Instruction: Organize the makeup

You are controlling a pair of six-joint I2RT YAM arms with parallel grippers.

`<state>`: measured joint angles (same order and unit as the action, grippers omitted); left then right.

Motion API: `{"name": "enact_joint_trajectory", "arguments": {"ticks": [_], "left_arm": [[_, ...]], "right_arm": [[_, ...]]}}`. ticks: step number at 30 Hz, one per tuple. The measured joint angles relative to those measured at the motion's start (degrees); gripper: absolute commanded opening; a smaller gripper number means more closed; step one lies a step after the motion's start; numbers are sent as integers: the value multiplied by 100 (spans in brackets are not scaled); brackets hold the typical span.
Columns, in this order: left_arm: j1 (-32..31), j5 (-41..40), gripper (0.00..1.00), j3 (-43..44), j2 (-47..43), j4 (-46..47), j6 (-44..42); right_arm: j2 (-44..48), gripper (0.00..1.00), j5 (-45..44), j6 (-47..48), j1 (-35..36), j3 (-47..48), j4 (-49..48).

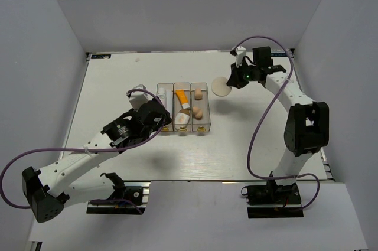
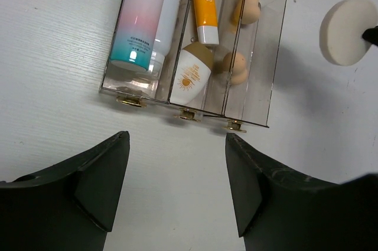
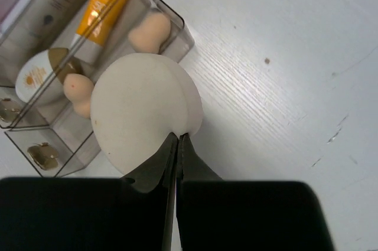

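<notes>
R tool [image 3: 177,140]: clamped on edge of cream round puff [image 3: 142,109], just beside clear bins [image 2: 263,68], toward far right corner of table [image 1: 118,85]. L tool [image 2: 176,139]: fingers apart, empty, nr bins' near ends.

Your right gripper [image 3: 177,140] has its two dark fingers pinched together on the lower edge of the cream round puff [image 3: 144,109], which faces the camera almost flat. Behind it, to your upper left, sit clear bins [image 3: 50,155] on the white table [image 3: 283,74]. One bin holds two tan sponges [image 3: 150,31], the next an orange tube [image 3: 100,6] and a white oval compact [image 3: 35,77].
</notes>
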<state>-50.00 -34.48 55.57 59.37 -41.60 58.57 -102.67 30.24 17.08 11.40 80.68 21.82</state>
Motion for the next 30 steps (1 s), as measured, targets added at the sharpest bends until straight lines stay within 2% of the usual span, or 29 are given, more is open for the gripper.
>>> {"name": "enact_joint_trajectory", "arguments": {"ticks": [9,18,28,30], "left_arm": [[0,2,76,0,11,7,-2],[0,-2,76,0,2,4,0],[0,-7,76,0,-74,4,2],[0,-7,76,0,-83,4,2]], "right_arm": [[240,0,-155,138,542,140,-28],[-129,0,-732,247,1207,439,219],[-529,0,-1504,369,1541,584,356],[-592,8,-1585,391,1576,625,382]]}}
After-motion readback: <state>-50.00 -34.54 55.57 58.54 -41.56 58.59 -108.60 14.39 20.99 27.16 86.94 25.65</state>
